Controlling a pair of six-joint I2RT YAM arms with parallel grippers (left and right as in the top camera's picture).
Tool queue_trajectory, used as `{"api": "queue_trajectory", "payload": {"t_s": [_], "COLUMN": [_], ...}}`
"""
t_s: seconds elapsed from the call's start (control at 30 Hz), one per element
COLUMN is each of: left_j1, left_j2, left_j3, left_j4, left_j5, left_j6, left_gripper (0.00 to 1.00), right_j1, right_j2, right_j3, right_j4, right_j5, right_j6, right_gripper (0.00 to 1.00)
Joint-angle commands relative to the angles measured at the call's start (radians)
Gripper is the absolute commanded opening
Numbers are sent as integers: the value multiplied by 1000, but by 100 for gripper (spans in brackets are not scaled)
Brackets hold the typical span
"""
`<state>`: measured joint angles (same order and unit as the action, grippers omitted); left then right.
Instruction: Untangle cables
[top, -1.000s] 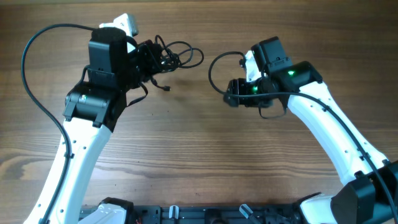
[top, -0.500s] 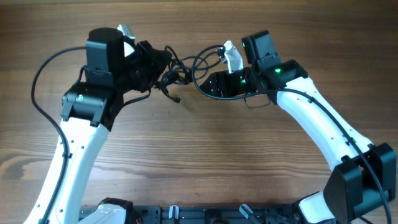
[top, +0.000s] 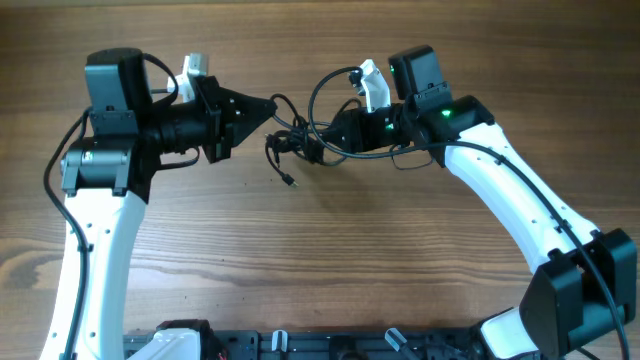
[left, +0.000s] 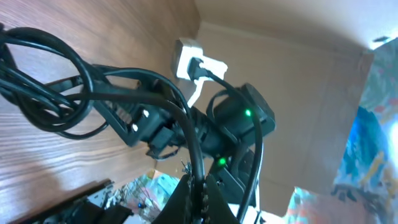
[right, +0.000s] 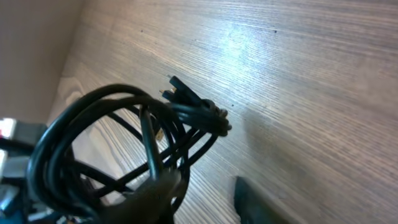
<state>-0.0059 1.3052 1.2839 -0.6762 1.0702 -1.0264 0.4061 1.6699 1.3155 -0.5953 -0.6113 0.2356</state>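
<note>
The cables (top: 290, 140) are a small black tangle hanging between my two grippers, with one plug (top: 288, 181) dangling toward the table. My left gripper (top: 270, 104) points right and is shut on one strand of the cables (left: 200, 186); the looped bunch (left: 56, 93) spreads beyond it. From the right, my right gripper (top: 322, 143) reaches into the tangle. In the right wrist view its jaws (right: 205, 199) stand apart. The cable loops (right: 106, 143) lie against the left finger (right: 155, 193), and bare wood shows before the other finger (right: 255, 202). Two plug ends (right: 177, 87) stick out of the knot.
The wooden table (top: 330, 260) spreads all round the tangle. A thick black wire (top: 60, 200) loops out from the left arm, and another (top: 330, 85) arcs above the right gripper. A black rail (top: 330, 345) runs along the near edge.
The left arm has turned and now points right, stretching its strand. The right gripper has come left into the tangle, and its jaws have narrowed.
</note>
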Motion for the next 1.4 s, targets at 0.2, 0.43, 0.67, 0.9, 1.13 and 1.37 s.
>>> {"api": "queue_trajectory", "payload": {"t_s": [0.2,0.43,0.67,0.9,1.13,1.37], "left_j1": [61,173,185,185,209,194], "left_j2": [-16,-5,32,162,296,311], "left_j3": [26,26,26,25,25,25], "left_j4": [27,-75,-161,-316,-341,-217], "left_j5": [32,-574,-951,-1233,-1295,-798], "left_j6": [29,23,53,111,110,487], "left_gripper": [4,4,4,4,4,4], "right_j1": [-1,-1,-2,-22,-171,-209], "right_j2": [17,-23,-23,-23,-32,-35], "right_j3": [1,1,1,1,1,1], "right_j4": [-61,-194,-292,-254,-251,-239], "right_j5": [-19,63,201,211,159,-30], "right_j6": [0,0,5,30,37,-65], "right_gripper": [4,4,4,4,4,4]}}
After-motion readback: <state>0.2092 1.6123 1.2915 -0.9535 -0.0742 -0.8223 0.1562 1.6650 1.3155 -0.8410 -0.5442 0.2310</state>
